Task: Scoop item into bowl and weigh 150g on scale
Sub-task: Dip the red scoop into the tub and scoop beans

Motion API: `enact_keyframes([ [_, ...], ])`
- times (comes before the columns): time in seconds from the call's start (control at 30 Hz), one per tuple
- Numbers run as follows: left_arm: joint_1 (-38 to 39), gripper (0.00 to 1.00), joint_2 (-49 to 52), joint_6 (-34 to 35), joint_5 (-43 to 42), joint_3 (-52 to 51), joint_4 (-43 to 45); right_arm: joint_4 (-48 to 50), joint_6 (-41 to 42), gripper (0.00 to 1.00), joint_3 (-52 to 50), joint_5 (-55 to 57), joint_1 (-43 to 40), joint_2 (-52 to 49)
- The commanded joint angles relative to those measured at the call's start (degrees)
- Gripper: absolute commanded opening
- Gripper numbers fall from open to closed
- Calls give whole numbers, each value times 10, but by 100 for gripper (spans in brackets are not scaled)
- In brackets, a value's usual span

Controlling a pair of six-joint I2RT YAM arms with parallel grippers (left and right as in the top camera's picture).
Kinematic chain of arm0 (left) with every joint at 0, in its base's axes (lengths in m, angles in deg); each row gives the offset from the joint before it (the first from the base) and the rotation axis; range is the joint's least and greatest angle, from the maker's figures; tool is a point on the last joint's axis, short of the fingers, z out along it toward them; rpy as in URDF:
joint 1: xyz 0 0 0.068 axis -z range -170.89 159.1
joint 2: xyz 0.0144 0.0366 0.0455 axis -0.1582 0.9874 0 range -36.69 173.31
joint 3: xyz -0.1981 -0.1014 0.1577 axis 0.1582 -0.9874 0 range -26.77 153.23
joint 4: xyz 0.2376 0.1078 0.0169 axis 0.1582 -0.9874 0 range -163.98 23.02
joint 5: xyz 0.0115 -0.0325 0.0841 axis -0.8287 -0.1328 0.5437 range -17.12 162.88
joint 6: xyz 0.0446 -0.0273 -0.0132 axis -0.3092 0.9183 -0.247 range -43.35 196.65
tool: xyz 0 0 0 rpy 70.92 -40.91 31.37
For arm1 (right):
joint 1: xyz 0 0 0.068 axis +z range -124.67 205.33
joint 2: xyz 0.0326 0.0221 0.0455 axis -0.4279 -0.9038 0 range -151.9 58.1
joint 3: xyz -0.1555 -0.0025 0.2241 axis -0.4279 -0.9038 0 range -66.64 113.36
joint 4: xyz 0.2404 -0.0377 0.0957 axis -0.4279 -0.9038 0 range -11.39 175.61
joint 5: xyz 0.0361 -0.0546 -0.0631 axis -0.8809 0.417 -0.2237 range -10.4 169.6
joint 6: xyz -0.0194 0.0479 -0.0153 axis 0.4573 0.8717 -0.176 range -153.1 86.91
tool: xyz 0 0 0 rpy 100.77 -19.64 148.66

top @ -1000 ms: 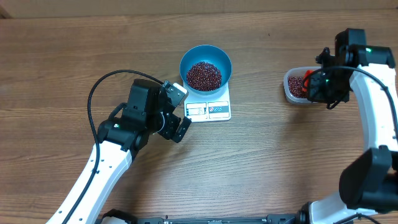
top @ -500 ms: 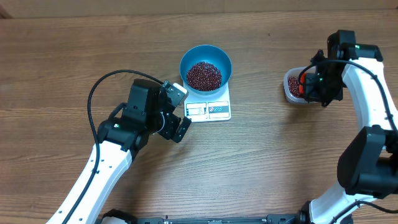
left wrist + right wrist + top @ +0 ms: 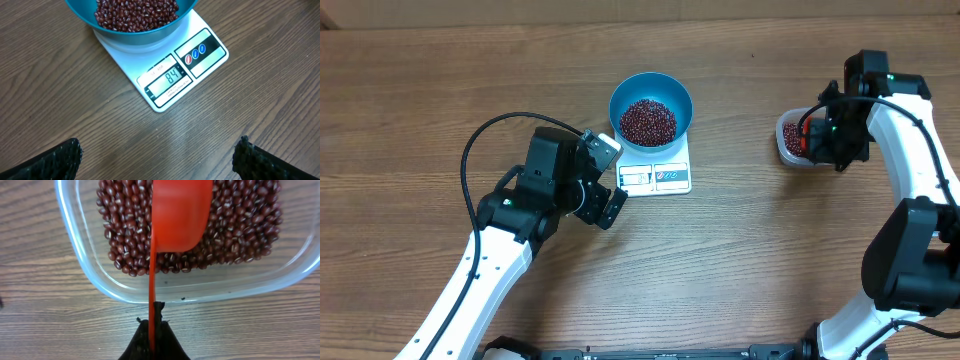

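- Right arm has tucked in over the tub (image 3: 80, 265) since a second ago, its wrist now a touch farther up the bench (image 3: 770, 250); the left arm hasn't budged.
- Right fingers (image 3: 170, 347) are pressed together, pinching the thin handle of the red scoop (image 3: 180, 215). The cup sits over the beans (image 3: 240, 235) in the tub; whether it is digging in, I can't tell.
- Left fingers (image 3: 55, 160) are spread wide and holding nothing, parked just beside the scale (image 3: 135, 65).
- Blue bowl (image 3: 614, 100) sits on the scale with a mound of beans inside. The display (image 3: 169, 78) reads 84, so more scoops look needed.
- Risk one: nothing steadies the tub. A hard dig could shove or tip it, as it looks light.
- Risk two: that handle is slim and gripped at its end. A loaded cup could pivot in the pinch and shed beans.
- Risk three: tub and bowl are well apart, so any tilt on the crossing drops beans on the bench.
- Risk four: a heaped scoop dumped all at once could overshoot the target; tipping slowly seems wise.
- Risk five: a nudge to the bowl or scale, from either arm, would spoil the reading.
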Motion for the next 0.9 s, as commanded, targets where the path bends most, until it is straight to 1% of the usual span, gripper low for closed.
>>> enact_keyframes([
  [0.0, -2, 100, 3, 7, 4, -2, 0, 8, -4, 4, -25, -11, -2, -1],
  [0.1, -2, 100, 3, 7, 4, -2, 0, 12, -32, 4, -32, -69, -2, -1],
  [0.3, -2, 100, 3, 7, 4, -2, 0, 17, -51, 4, -32, -158, -2, -1],
  [0.5, -2, 100, 3, 7, 4, -2, 0, 18, -45, 4, -32, -197, -10, -1],
  [0.87, -2, 100, 3, 7, 4, -2, 0, 14, -37, 4, -32, -279, -106, -1],
])
